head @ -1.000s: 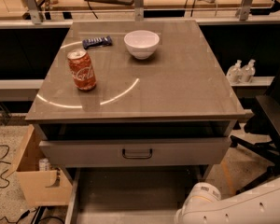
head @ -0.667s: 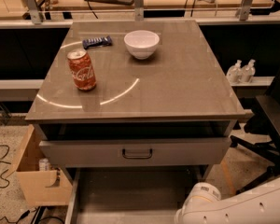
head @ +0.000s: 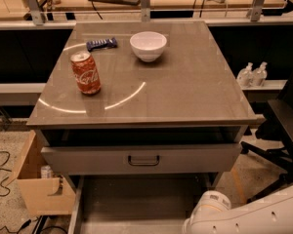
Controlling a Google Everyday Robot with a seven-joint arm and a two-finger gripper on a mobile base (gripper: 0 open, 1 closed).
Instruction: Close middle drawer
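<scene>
Reaching looks like the step in hand: the wide, shallow grey metal middle drawer [head: 136, 204] lies pulled far out at the near edge, under the taller-fronted grey drawer [head: 88, 160], and its visible floor is bare. The tool is out of view past the white robot arm [head: 244, 218] at near right, so I cannot tell its state. Next it must meet the drawer's front and push it far. On the grey counter [head: 185, 91], the white bowl [head: 148, 45] looks empty.
</scene>
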